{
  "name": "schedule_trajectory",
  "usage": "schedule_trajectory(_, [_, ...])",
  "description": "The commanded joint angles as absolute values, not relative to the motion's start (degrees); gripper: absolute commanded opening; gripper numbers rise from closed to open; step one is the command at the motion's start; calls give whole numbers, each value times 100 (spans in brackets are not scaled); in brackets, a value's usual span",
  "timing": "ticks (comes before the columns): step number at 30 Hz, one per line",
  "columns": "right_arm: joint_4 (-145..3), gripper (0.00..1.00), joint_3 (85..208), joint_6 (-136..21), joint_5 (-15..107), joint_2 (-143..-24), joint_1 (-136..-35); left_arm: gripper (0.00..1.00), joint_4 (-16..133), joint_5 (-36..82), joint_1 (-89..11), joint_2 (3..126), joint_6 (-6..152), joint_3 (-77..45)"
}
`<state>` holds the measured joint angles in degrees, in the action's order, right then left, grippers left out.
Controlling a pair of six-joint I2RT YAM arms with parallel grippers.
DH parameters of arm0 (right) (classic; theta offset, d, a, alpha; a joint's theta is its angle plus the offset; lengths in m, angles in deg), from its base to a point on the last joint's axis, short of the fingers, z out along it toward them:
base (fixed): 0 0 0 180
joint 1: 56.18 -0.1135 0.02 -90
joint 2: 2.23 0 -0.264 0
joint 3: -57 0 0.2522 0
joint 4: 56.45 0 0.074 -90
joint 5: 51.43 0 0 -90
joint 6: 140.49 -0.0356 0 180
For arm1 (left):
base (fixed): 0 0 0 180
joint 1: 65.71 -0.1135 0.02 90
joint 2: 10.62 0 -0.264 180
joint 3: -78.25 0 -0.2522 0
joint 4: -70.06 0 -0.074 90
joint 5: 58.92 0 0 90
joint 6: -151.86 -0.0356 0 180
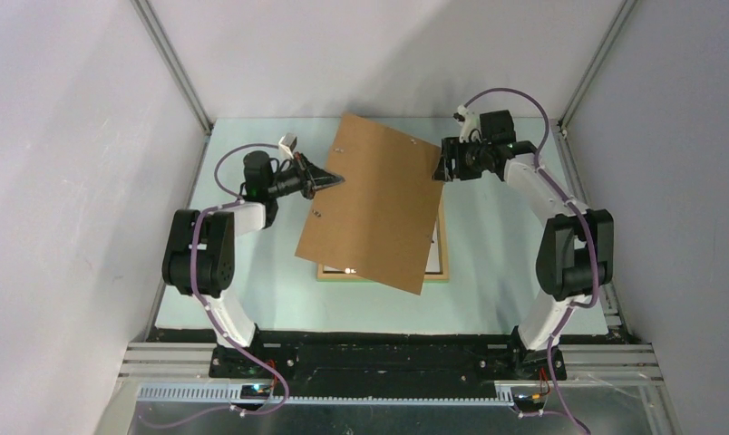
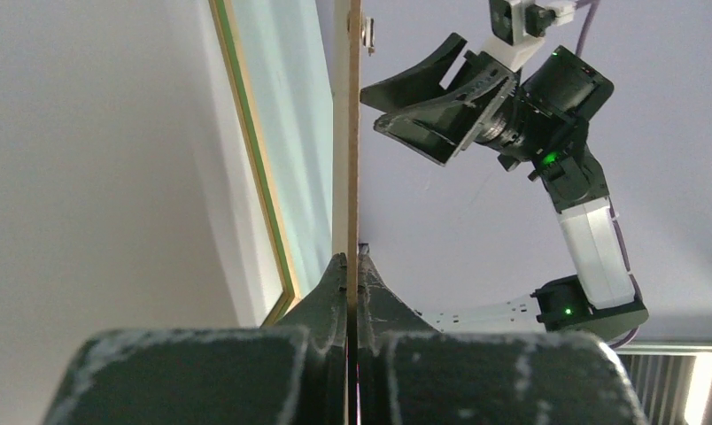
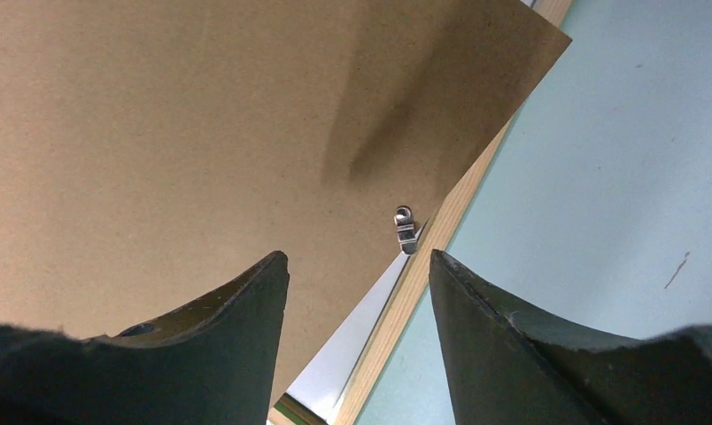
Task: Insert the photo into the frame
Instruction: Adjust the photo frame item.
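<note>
Frame (image 1: pixel 444 256) is lying flat on the pale green table (image 1: pixel 497 281), wood back up, with a white sheet (image 1: pixel 431 252) showing inside its right rail. Above it the brown backing board (image 1: pixel 374 204) is hanging tilted, covering most of it. The left tool (image 1: pixel 336 179) is clamping the board's left edge; the right tool (image 1: pixel 444 169) is hovering just beside its far right corner, fingers spread apart.

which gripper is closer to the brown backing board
Left. The left gripper is shut on the left edge of the backing board, while the right gripper is open beside its far right corner, not clamping it.
</note>
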<state>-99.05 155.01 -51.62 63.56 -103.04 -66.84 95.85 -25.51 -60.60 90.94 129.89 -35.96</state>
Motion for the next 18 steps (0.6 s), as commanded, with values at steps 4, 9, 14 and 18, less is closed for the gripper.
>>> schedule_trajectory(4, [-9861, 63, 15803, -5232, 6392, -10493, -6702, 0, 10315, -2801, -6036, 8815, 13381, -3588])
schedule_trajectory(9, [-9892, 63, 15881, -5199, 6429, -10548, -6731, 0, 10442, -2798, -6004, 8841, 13464, -3603])
schedule_trajectory(14, [-9932, 63, 15888, -5191, 6461, -10555, -6762, 0, 10510, -2785, -5976, 8852, 13507, -3614])
schedule_trajectory(18, [-9977, 62, 15834, -5175, 6447, -10524, -6830, 0, 10532, -2764, -5975, 8874, 13516, -3588])
